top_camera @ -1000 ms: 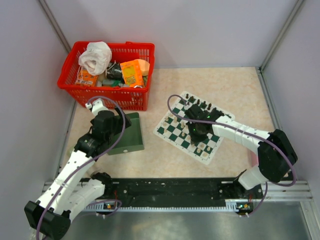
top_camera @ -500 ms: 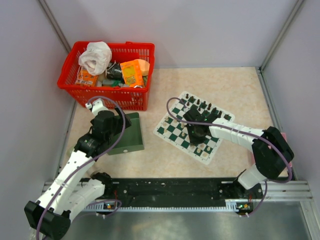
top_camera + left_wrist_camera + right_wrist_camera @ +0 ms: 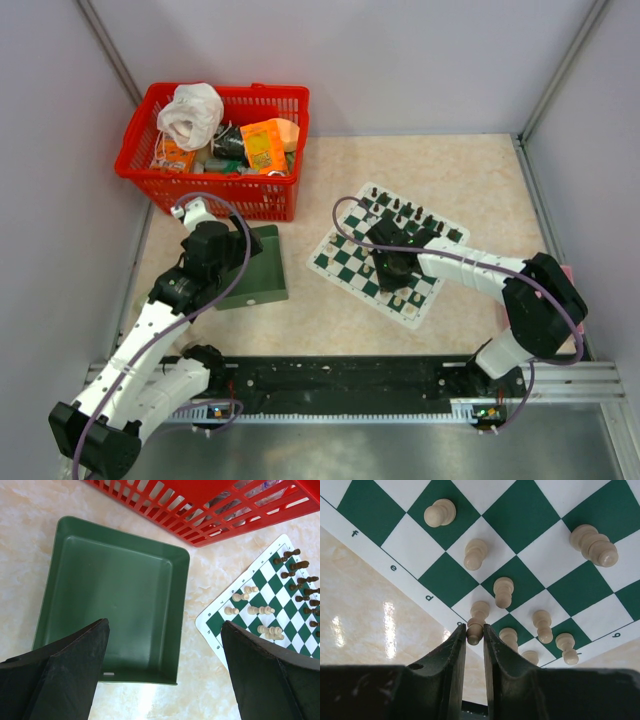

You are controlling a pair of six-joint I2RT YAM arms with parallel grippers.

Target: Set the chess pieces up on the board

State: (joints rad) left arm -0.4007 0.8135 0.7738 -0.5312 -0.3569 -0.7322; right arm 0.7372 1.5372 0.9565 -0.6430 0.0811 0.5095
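1 chess piece [image 3: 475, 626] stands between the right gripper's [image 3: 475, 637] jaws, at the board's [image 3: 530, 510] lettered edge. Other pieces [image 3: 503, 591] stand on squares ahead of those jaws, mostly ahead-right. The tray [image 3: 115, 580] lies between and ahead of the left gripper's [image 3: 165, 624] jaws. The basket [image 3: 260, 524] sits beyond it, and the board lies ahead-right.
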